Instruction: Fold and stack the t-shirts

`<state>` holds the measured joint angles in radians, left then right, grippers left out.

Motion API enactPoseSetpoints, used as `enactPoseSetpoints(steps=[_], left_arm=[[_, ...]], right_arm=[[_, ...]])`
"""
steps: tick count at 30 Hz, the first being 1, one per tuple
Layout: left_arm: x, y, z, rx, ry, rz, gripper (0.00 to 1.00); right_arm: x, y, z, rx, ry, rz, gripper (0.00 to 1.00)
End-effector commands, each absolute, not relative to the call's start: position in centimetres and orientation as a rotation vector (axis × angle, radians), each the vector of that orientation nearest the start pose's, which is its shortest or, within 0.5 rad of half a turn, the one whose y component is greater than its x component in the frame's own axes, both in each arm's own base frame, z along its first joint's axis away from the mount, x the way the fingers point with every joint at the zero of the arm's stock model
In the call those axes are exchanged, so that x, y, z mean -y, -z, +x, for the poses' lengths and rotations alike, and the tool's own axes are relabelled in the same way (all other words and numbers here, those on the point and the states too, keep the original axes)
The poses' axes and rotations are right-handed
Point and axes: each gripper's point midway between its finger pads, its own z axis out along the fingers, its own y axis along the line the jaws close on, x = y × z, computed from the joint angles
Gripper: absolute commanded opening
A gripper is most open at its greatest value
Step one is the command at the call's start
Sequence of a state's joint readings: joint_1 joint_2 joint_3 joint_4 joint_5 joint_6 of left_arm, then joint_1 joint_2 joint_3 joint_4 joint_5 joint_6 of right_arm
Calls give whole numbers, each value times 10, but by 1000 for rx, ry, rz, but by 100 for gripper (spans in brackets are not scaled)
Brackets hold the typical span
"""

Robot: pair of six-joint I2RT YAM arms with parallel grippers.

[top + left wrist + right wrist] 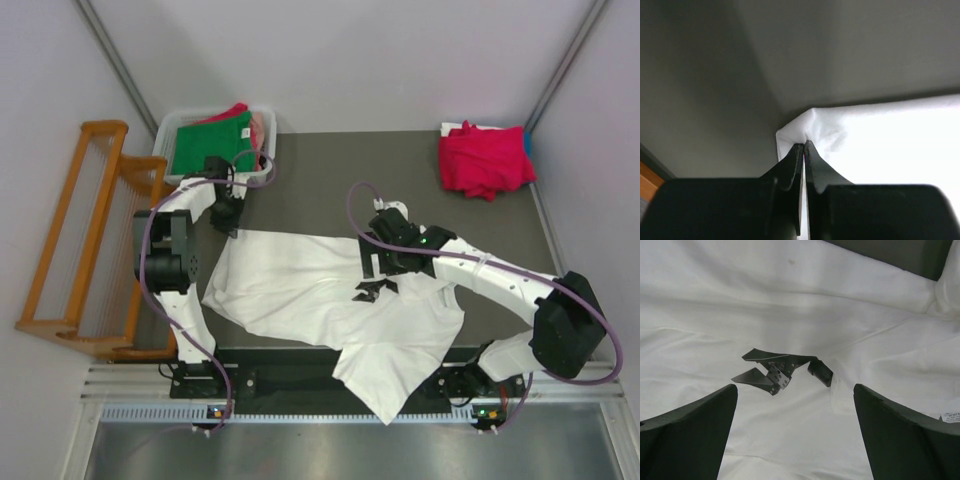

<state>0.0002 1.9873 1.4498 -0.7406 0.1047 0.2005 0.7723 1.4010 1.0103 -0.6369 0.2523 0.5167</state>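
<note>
Top view: the white shirt [300, 285] lies spread on the table [330, 170]. Its long axis slants from far left to near right, and one end hangs over the near edge. The left arm [165, 255] reaches its far-left corner, while the right arm [500, 280] hangs over its middle.

Left wrist: the left jaws are clenched on that corner, and the white shirt [880, 145] runs off to their right.

Right wrist: the right jaws stand released, wide apart, with the white shirt [800, 305] directly beneath them. They do not touch it.

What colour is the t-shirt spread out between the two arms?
White, with a black print: the t-shirt shows whole in the top external view.
</note>
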Motion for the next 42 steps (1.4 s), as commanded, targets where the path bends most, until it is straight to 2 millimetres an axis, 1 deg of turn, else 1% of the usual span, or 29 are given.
enactPoseSetpoints(steps=[1,3,8,9,10,11,12,13,15,16,19,22,27,28,29,30,32,33,34,35,36,37,38,39,40,41,42], left_arm=[[5,-47,412,-2752,61,288,0],[4,-46,414,-2753,54,280,0],[-4,-42,429,-2744,-8,253,0],[-7,-41,432,-2744,-17,243,0],[-12,-45,439,-2730,-24,225,0],[-15,-39,441,-2742,-29,210,0],[-18,-38,444,-2741,-36,206,0],[-22,-37,451,-2736,-47,200,0],[-24,-36,459,-2727,-48,196,0],[-31,-36,467,-2722,-97,183,0],[-38,-33,483,-2703,-143,176,0],[-46,-29,492,-2706,-165,158,0],[-66,-29,497,-2691,-198,106,0],[-68,-29,497,-2693,-199,95,2],[-68,-29,496,-2699,-199,96,8],[-70,-29,493,-2708,-211,94,30],[-71,-33,483,-2731,-223,89,46],[-71,-35,478,-2736,-226,97,60],[-69,-42,466,-2742,-218,125,76],[-68,-47,459,-2744,-208,141,83],[-64,-53,450,-2753,-185,158,85],[-57,-69,438,-2736,-133,183,88],[-51,-77,424,-2750,-97,204,89],[-43,-84,414,-2745,-45,229,90],[-34,-94,396,-2731,11,265,91],[-30,-95,379,-2760,39,289,91],[-27,-96,367,-2773,52,307,92]], right_arm=[[-216,-129,254,-2472,-205,-210,100],[-215,-128,254,-2477,-203,-211,100],[-213,-127,253,-2476,-198,-209,100],[-213,-127,253,-2476,-194,-208,100],[-214,-127,253,-2475,-197,-210,100],[-214,-126,253,-2476,-196,-211,100],[-213,-127,254,-2475,-196,-210,100],[-213,-126,254,-2475,-193,-212,100],[-214,-124,254,-2480,-188,-217,100],[-214,-123,254,-2482,-185,-220,100],[-214,-121,255,-2484,-177,-224,99],[-213,-120,256,-2485,-161,-226,100],[-208,-115,256,-2495,-145,-225,100],[-208,-115,256,-2496,-143,-223,100],[-208,-114,255,-2500,-145,-228,100],[-208,-114,254,-2501,-147,-229,100],[-207,-114,251,-2512,-151,-237,100],[-208,-115,249,-2514,-161,-253,100],[-208,-118,246,-2514,-176,-259,100],[-209,-117,238,-2526,-195,-287,100],[-210,-116,233,-2532,-211,-309,100],[-211,-118,227,-2531,-229,-330,100],[-214,-115,213,-2558,-243,-382,100],[-215,-114,205,-2569,-244,-412,100],[-217,-113,197,-2579,-247,-448,100],[-222,-111,181,-2596,-255,-519,100],[-226,-111,172,-2602,-265,-558,99]])
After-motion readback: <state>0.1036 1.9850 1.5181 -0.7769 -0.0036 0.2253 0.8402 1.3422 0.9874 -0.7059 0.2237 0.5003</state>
